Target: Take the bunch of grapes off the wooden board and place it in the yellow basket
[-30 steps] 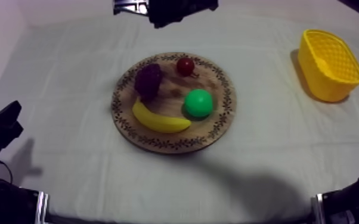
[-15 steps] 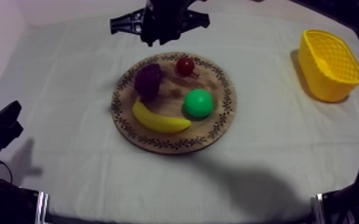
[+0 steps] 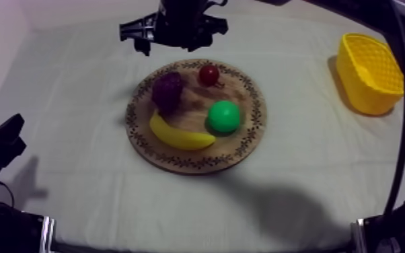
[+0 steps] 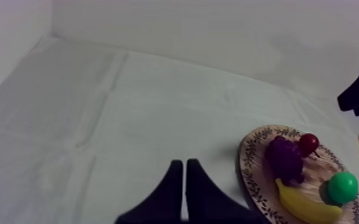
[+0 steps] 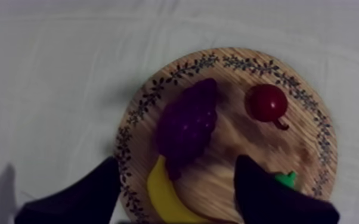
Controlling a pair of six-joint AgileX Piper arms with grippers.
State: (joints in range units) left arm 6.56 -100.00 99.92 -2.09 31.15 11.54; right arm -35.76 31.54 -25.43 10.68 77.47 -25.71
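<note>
while the grapes (image 3: 167,91) lie on the board (image 3: 193,163), they sit on its rear left part, near the patterned rim. dark purple, knobbly cluster, lying flat, wide end toward the rim, narrow end toward the banana (image 3: 180,136). from the right wrist view the narrow end looks to touch the banana's tip. banana curves along the front of the board, just in front of the grapes. small red fruit (image 3: 209,74) is at the rear of the board, right of the grapes, bare wood between them. pear (image 3: 224,116) is on the right part, near the banana's other end, apart from the grapes. basket (image 3: 373,94) stands upright at the far right of the table, well apart from the board, cloth (image 3: 299,101) between the two. right gripper (image 5: 177,161) hangs above the board's far side, jaws wide with nothing gripped; grapes and banana tip show between its fingers (image 5: 80,196). left gripper (image 4: 185,170) is low over the cloth at the left, jaws together in a narrow wedge, holding nothing, well apart from the board.
</note>
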